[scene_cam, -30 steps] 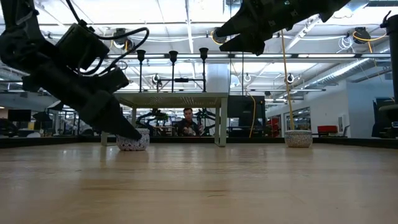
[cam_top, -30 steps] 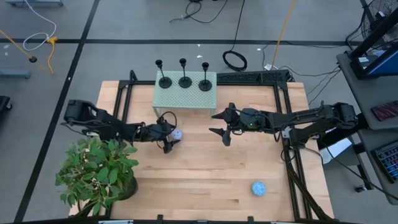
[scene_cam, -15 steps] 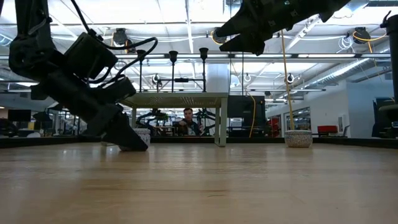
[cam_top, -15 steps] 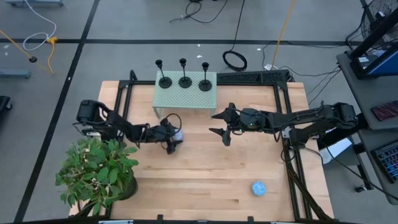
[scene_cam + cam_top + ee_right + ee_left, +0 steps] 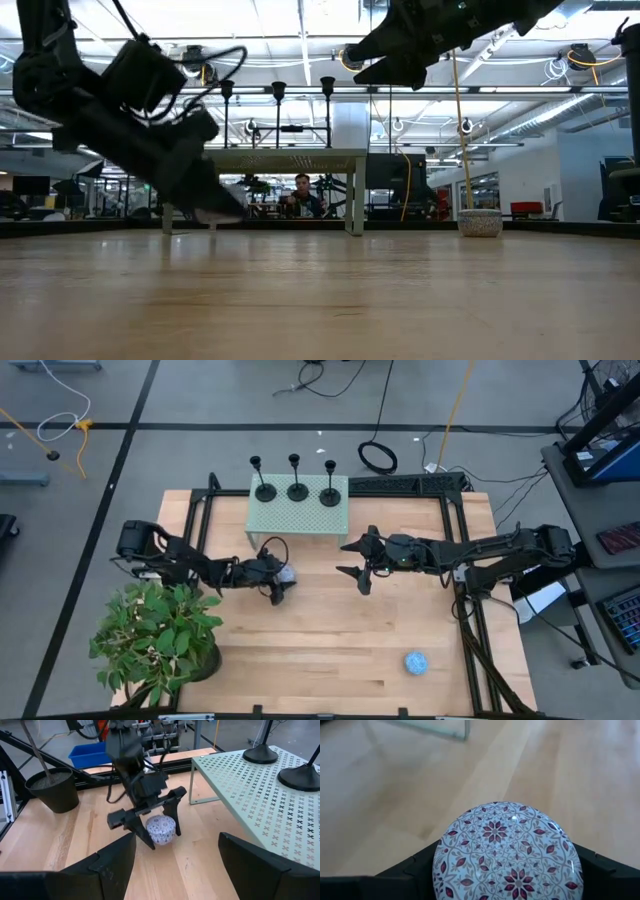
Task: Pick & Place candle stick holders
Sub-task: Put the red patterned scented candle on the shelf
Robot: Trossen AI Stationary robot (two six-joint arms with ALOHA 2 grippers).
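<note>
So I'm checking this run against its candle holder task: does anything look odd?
Yes. The left claw is shut on a small patterned round object, not a holder. All three candle stick holders stand upright on the green perforated stand.

The big wooden table (image 5: 330,630) holds a small green table (image 5: 297,517), a leafy plant in a pot (image 5: 155,640), and a little blue tin (image 5: 416,662). Three black candle stick holders (image 5: 296,482) stand in a row on the green table.

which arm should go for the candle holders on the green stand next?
Right. The right gripper hangs open and empty just off the green stand holding the three candle holders. The left gripper is occupied, shut on a patterned tin.
</note>
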